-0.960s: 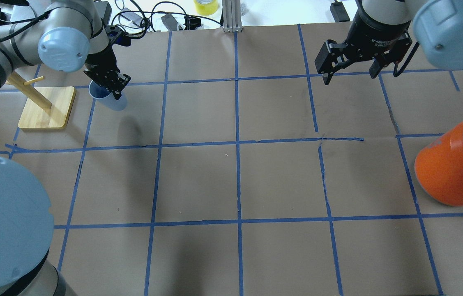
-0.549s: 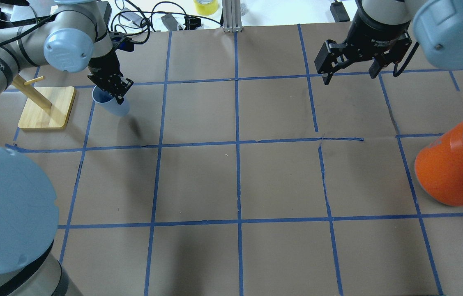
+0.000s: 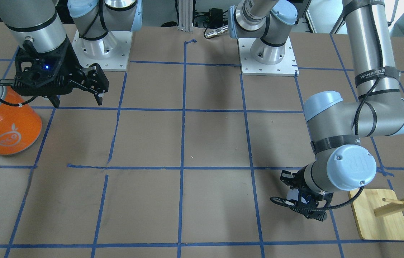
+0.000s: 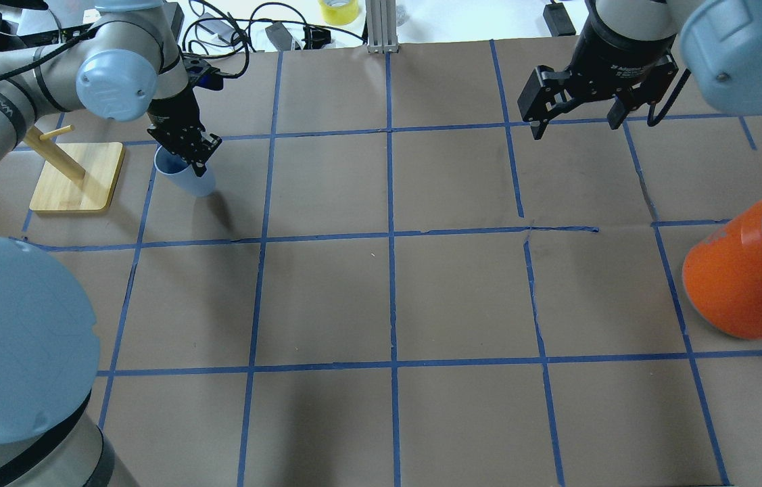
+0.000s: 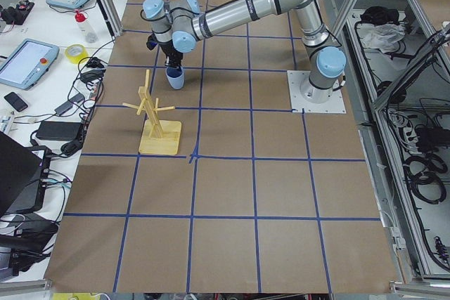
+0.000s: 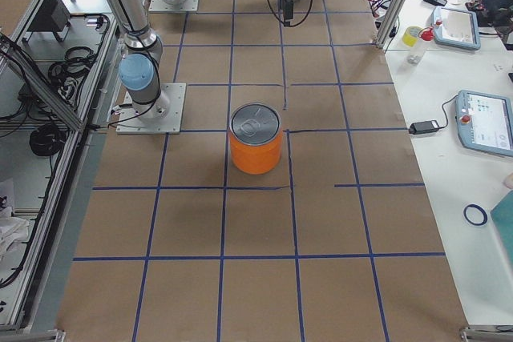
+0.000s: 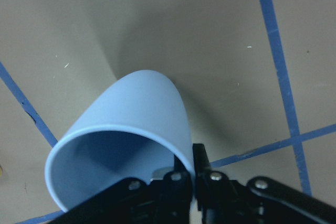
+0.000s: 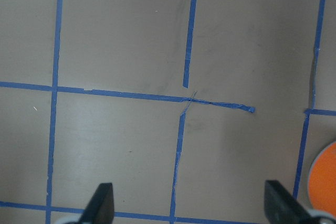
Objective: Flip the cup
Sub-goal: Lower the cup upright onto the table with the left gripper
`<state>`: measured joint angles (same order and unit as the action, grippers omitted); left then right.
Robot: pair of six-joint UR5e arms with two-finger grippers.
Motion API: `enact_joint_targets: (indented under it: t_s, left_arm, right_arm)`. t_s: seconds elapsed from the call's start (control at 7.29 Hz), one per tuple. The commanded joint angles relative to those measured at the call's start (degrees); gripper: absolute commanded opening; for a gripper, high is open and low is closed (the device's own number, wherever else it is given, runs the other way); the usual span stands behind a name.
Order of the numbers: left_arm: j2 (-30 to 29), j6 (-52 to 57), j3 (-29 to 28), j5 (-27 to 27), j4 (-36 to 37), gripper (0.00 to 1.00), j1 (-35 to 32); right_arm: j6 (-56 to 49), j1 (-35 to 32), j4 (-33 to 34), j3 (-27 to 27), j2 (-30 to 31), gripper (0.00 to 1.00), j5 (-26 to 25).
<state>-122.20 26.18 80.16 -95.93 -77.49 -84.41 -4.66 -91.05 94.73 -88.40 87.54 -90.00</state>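
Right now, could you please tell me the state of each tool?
Left tool: shut on the cup.
Right tool: open, holding nothing.

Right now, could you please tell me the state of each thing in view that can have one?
pale blue plastic cup: mouth up, held by its rim.
left gripper: shut on the cup.
right gripper: open, empty.
large orange can with silver lid: upright, lid on.
wooden peg stand: upright, pegs bare.

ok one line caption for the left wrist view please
Close-up: fingers of the left gripper pinch the tilted pale blue cup by its rim, taped brown table behind.
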Motion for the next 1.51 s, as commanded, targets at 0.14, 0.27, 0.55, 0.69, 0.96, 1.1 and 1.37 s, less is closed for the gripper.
enact_joint_targets:
  t_s: [0.14, 0.27, 0.55, 0.69, 0.96, 1.1, 1.37]
  left_arm:
    - [-0.67, 0.01, 0.0, 0.04, 0.5, 0.0, -0.05]
    - [-0.67, -0.16, 0.52, 0.13, 0.67, 0.21, -0.05]
    - [-0.5, -0.08, 0.52, -0.13, 0.85, 0.65, -0.14]
    - [0.03, -0.34, 0.44, 0.04, 1.11, 0.86, -0.14]
    - [3.26, -0.78, -0.27, 0.4, 1.2, 0.86, -0.57]
    - [5.89, -0.78, -0.35, 0.13, 1.11, 0.87, -0.75]
    - [13.18, -7.33, -0.71, -0.22, -3.34, 0.89, -1.02]
  right_arm:
    - [0.0, 0.0, -0.07, -0.02, 0.0, 1.0, 0.0]
    - [0.0, 0.0, -0.07, -0.02, 0.0, 1.0, 0.0]
    - [0.0, 0.0, -0.07, -0.02, 0.0, 1.0, 0.0]
    - [0.0, 0.0, -0.07, -0.02, 0.0, 1.0, 0.0]
    - [0.0, 0.0, -0.07, -0.02, 0.0, 1.0, 0.0]
    - [0.09, 0.0, -0.07, 0.07, 0.09, 1.0, 0.0]
    - [0.0, 0.0, -0.07, -0.02, 0.09, 1.0, 0.0]
